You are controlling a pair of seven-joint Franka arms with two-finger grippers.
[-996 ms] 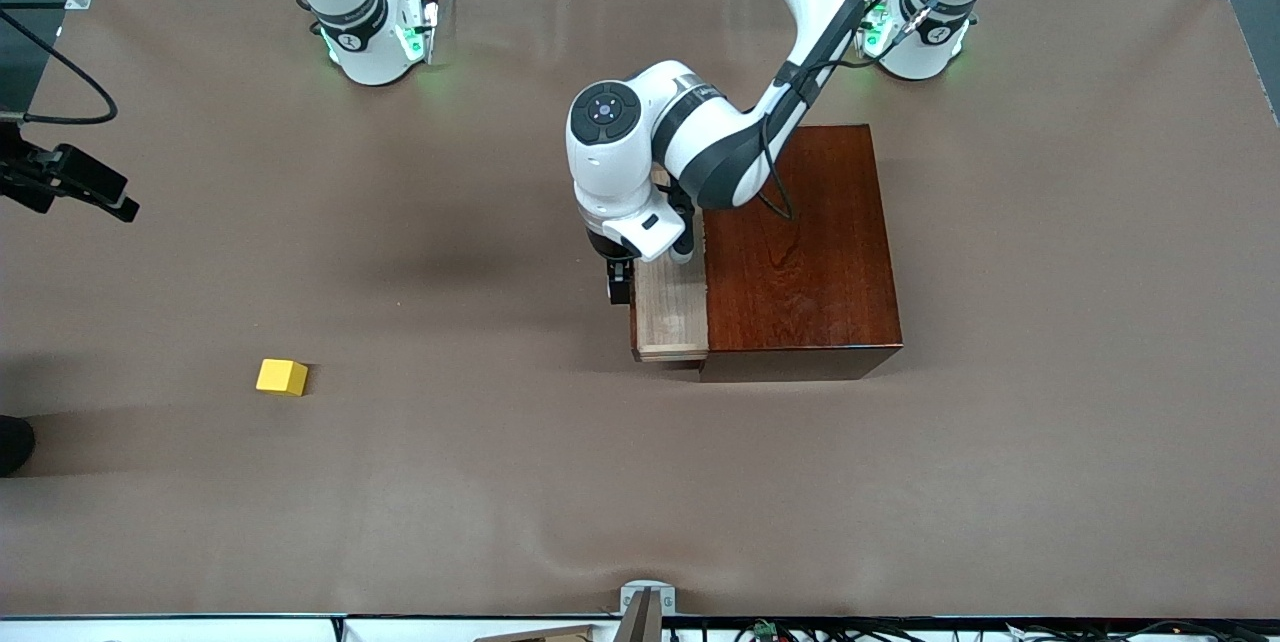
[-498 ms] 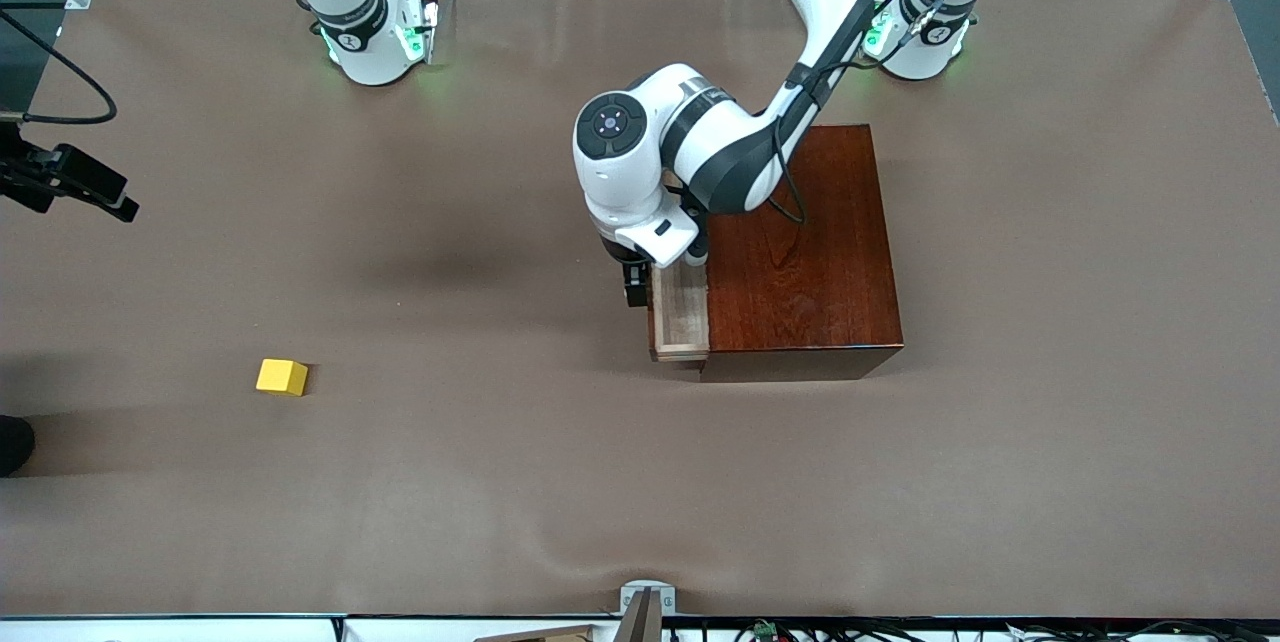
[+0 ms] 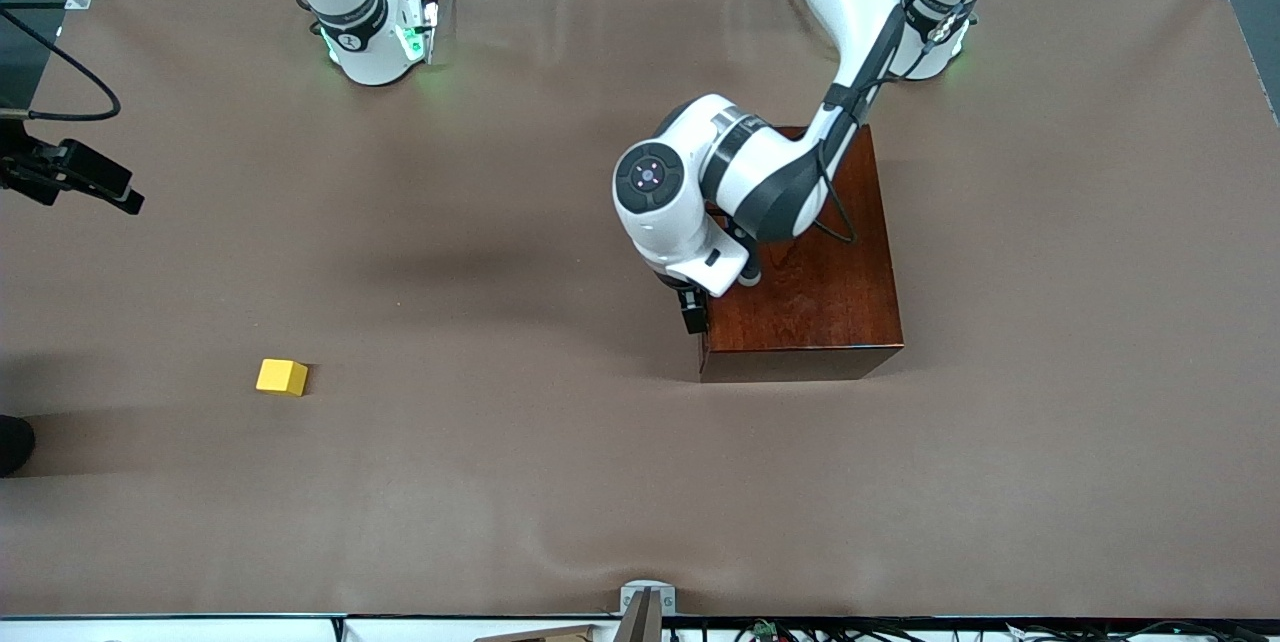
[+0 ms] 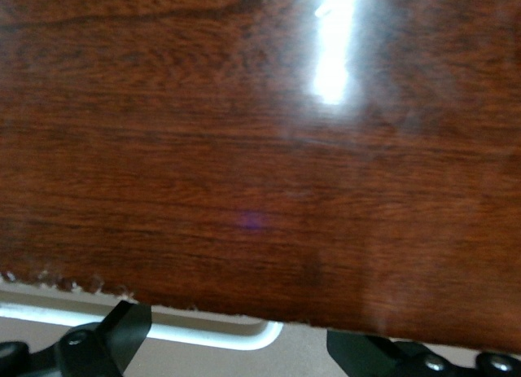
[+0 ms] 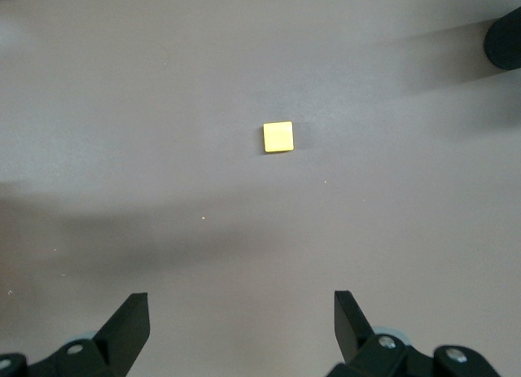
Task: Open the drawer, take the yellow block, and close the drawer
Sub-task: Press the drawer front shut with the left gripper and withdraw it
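Note:
The dark reddish-brown box point(image 3: 810, 252) stands toward the left arm's end of the table. The drawer is pushed fully in, and its pale tray is hidden. My left gripper point(image 3: 693, 314) is at the drawer's front. In the left wrist view point(image 4: 236, 348) its fingers are open and spread, with the white bar handle point(image 4: 203, 335) partly between them beyond the edge of the glossy wood top point(image 4: 260, 149). The yellow block point(image 3: 282, 377) lies on the table toward the right arm's end. My right gripper point(image 5: 240, 308) is open and empty, high over the yellow block point(image 5: 278, 137).
The table point(image 3: 500, 482) is covered in brown cloth. A black device with a cable point(image 3: 70, 177) juts in at the edge toward the right arm's end. A dark round object point(image 3: 12, 444) sits at that edge, nearer the front camera.
The left gripper moved toward the box and the drawer slid in. The pale tray showed earlier and is now fully inside. The yellow block has not moved.

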